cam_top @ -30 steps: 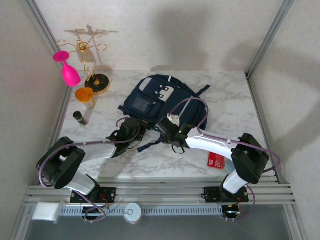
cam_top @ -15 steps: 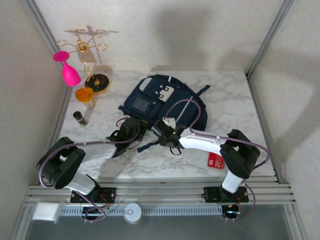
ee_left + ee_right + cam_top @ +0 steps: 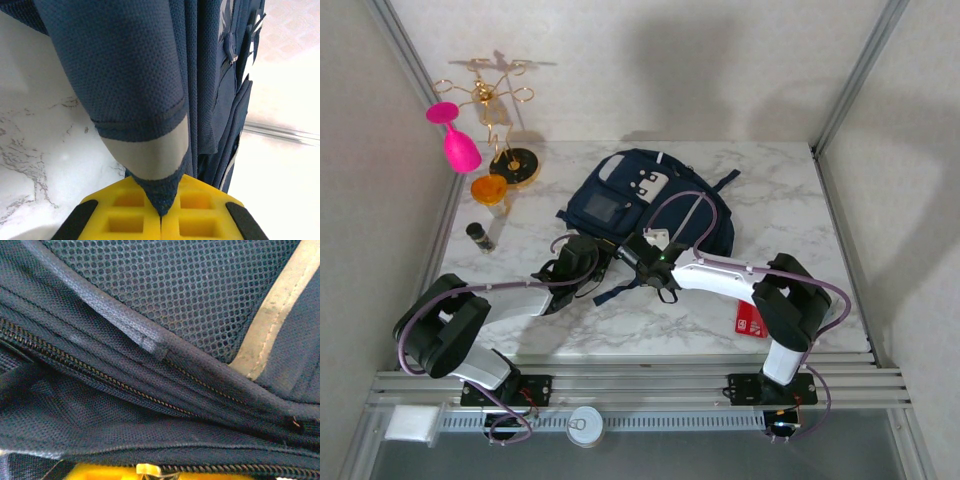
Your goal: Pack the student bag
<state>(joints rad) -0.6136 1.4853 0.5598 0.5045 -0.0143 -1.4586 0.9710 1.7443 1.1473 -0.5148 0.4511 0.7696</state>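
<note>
The left gripper (image 3: 161, 220) is clamped on a strap (image 3: 145, 150) tip of the bag (image 3: 675, 215); the right gripper (image 3: 640, 250) sits against its zipper (image 3: 100, 377), and I cannot tell whether it is closed. The bag lies front up on the table (image 3: 790, 220), length slanting far-left to near-right; the marks on its grey patch (image 3: 651, 186) are too small to read.
</note>
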